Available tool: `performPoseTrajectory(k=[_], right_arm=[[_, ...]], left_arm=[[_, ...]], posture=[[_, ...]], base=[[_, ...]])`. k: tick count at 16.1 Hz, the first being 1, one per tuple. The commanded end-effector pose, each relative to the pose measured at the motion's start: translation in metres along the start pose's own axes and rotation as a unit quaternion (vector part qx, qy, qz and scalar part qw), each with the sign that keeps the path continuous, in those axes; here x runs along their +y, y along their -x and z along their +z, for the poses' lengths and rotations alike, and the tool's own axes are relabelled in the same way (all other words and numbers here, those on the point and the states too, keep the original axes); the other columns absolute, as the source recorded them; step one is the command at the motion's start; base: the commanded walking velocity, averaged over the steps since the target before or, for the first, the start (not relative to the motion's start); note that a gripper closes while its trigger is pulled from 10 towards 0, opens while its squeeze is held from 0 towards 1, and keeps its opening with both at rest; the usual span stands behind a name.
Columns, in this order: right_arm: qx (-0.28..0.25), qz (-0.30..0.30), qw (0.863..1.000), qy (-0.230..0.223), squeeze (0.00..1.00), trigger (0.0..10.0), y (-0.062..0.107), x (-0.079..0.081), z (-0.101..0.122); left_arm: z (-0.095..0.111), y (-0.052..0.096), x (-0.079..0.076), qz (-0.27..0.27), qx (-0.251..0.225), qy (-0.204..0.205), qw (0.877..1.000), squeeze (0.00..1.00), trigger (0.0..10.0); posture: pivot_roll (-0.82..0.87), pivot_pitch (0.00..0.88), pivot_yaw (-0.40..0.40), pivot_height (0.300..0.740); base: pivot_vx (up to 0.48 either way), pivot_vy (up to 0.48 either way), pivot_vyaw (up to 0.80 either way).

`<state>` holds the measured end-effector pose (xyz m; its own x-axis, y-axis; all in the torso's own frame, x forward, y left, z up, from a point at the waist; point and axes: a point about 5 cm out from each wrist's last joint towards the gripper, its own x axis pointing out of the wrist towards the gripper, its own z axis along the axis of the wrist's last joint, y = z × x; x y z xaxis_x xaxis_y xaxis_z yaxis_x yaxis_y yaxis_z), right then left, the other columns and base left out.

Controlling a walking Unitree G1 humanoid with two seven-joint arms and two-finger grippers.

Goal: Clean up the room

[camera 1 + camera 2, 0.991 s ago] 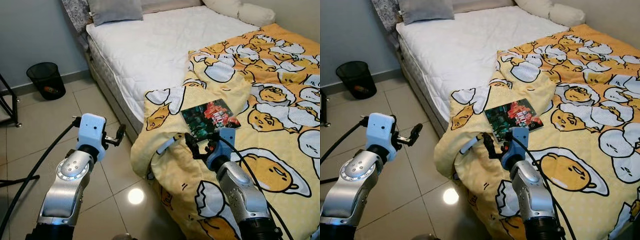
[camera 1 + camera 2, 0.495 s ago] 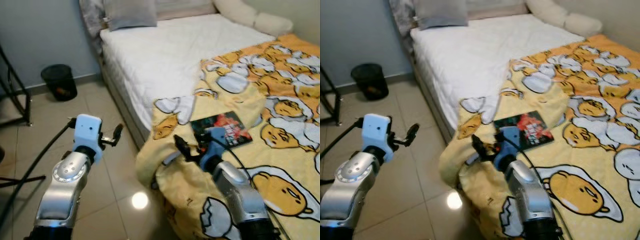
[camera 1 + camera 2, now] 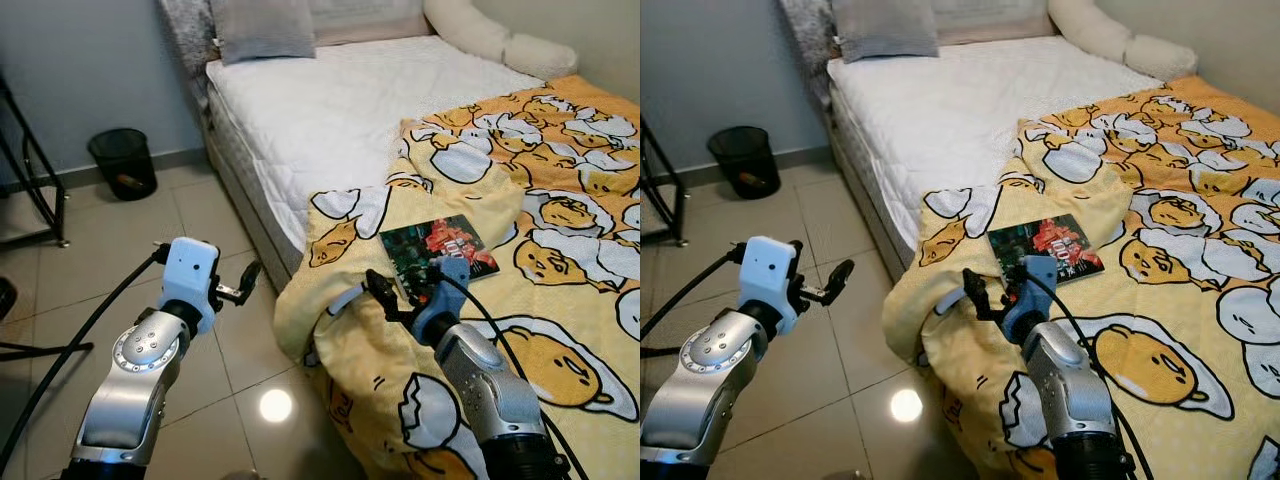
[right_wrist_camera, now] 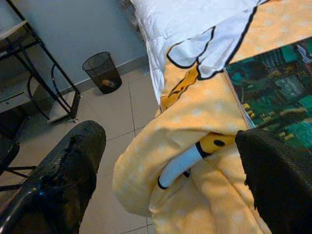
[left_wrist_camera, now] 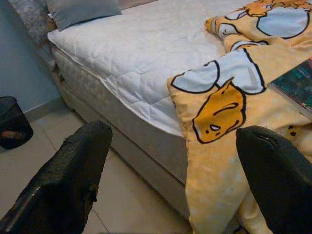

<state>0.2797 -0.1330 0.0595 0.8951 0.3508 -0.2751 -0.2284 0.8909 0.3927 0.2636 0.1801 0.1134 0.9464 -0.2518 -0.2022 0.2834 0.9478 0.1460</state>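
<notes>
A thin dark book with a green, red and white cover (image 3: 438,247) lies flat on a yellow blanket printed with white-and-yellow egg cartoons (image 3: 560,290), just beyond the right hand (image 3: 402,292) and a little to its right. The right hand hovers above the rumpled edge of that blanket, its two long black fingers (image 4: 68,170) spread wide and holding nothing; in the right wrist view the book's corner sits just inside one finger, and the blanket's folded hem bulges between the two.

The blanket covers the side of the bed (image 3: 330,110) nearer the right hand and spills over the mattress edge toward the beige tiled floor (image 3: 110,260). Beyond it, the white quilted mattress lies bare, with a grey pillow (image 3: 262,25) and a cream bolster (image 3: 490,35) at the far end.

The left hand (image 3: 245,285) is held out over the floor, just to the left of the bed's edge, its black fingers (image 5: 73,170) also wide apart and empty. Far ahead of it, against the grey wall, stands a black mesh waste bin (image 3: 122,162), and further left a black metal frame (image 3: 35,180).
</notes>
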Motion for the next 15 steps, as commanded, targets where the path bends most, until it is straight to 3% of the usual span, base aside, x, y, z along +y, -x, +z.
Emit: performPoseTrajectory(k=[1,6,7,9,10,11,12,15], right_arm=[[-0.009,-0.006,1.000,0.003,1.00,10.0,-0.004,-0.002,0.008],[-0.018,-0.059,0.997,-0.037,1.00,10.0,-0.014,-0.011,0.014],[-0.015,-0.105,0.991,-0.081,1.00,10.0,-0.017,-0.020,0.016],[-0.018,-0.141,0.981,-0.129,1.00,10.0,-0.022,-0.027,0.018],[-0.025,-0.160,0.973,-0.166,0.64,10.0,-0.025,-0.032,0.021],[-0.026,-0.182,0.965,-0.190,0.00,10.0,-0.030,-0.039,0.024],[-0.026,-0.188,0.962,-0.194,0.00,10.0,-0.031,-0.041,0.025],[-0.005,-0.221,0.950,-0.221,0.00,10.0,-0.041,-0.053,0.031]], left_arm=[[0.006,-0.001,-0.002,-0.013,-0.007,-0.007,1.000,0.66,10.0],[0.007,-0.002,-0.006,-0.074,-0.002,-0.031,0.997,0.66,10.0],[0.008,0.000,-0.010,-0.109,-0.003,-0.036,0.993,0.66,10.0],[0.009,0.001,-0.014,-0.152,-0.002,-0.044,0.987,0.66,10.0],[0.011,0.002,-0.017,-0.186,-0.001,-0.050,0.981,0.66,10.0],[0.013,0.003,-0.019,-0.223,0.002,-0.060,0.973,0.66,10.0],[0.013,0.004,-0.019,-0.234,0.003,-0.064,0.970,0.66,10.0],[0.012,0.012,-0.018,-0.310,0.029,-0.090,0.946,0.66,10.0]], posture=[[0.01,0.000,-0.020,0.740],[0.00,0.000,-0.012,0.740],[0.00,0.000,-0.009,0.740],[0.00,0.000,-0.008,0.740],[0.00,0.000,-0.009,0.740],[0.00,0.000,-0.007,0.740],[0.00,0.000,-0.007,0.740],[0.01,0.000,-0.004,0.740]], base=[[0.000,0.000,0.00],[0.000,0.000,0.00],[0.000,0.000,0.00],[0.000,0.000,0.00],[0.000,0.000,0.00],[0.000,0.000,0.00],[0.000,0.000,0.00],[0.000,0.000,0.00]])
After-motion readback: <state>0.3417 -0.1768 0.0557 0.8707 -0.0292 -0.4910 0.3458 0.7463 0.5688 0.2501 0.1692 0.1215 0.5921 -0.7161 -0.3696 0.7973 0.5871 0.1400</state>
